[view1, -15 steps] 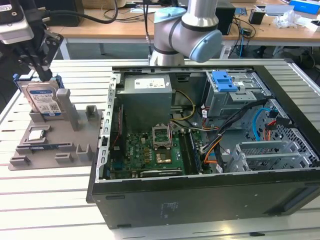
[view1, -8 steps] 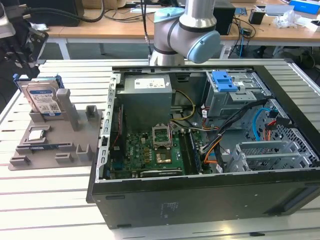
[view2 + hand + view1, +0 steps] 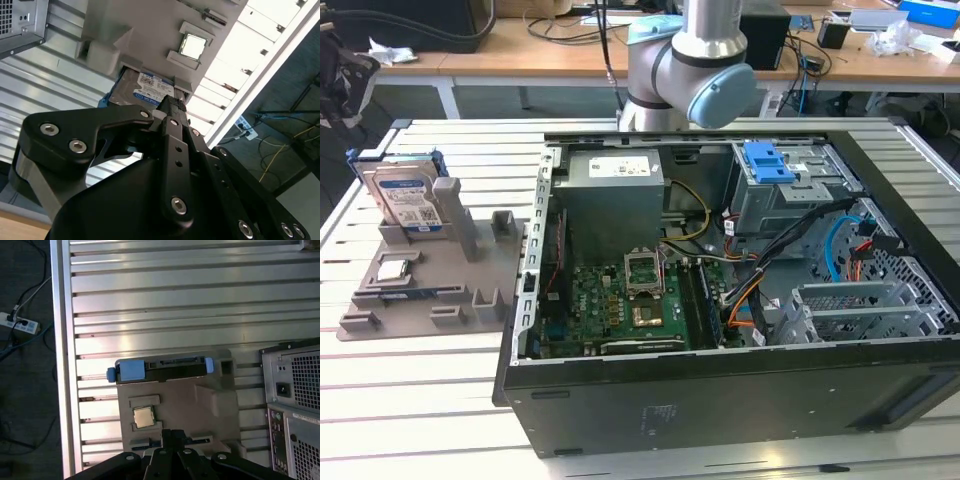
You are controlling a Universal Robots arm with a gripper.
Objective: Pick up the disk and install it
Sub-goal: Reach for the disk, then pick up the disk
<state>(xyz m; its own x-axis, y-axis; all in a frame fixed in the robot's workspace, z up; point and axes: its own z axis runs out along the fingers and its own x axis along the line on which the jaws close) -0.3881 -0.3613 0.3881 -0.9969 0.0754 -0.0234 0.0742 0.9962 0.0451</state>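
The black hand (image 3: 172, 432) hangs in the air above the bench (image 3: 175, 290). Its two fingers are pressed together with nothing between them, and it touches nothing.

Below the hand, just ahead of its fingertips, a grey moulded holder (image 3: 200, 405) rests on the bench's silver slats. In the holder is a small square silver processor chip (image 3: 143, 416), lying flat in a shallow recess.

At one end of the holder stands the disk (image 3: 165, 369). It is upright on one edge in a slot, and the first wrist view shows it edge-on, with its bright blue frame visible at both ends. The disk is well apart from the hand and nothing grips it. In the second wrist view, the disk's white-and-blue label faces the camera just past the tip of the hand.

Off to one side of the hand, beside the holder, a black computer case (image 3: 720, 300) lies open on the bench, showing a green circuit board and cables. A smaller blue bracket (image 3: 767, 160) sits in its drive bay, far from the hand. In the exterior view, the disk and holder are at the exterior view's left of the case, and the silver arm (image 3: 690, 60) rises behind the case.
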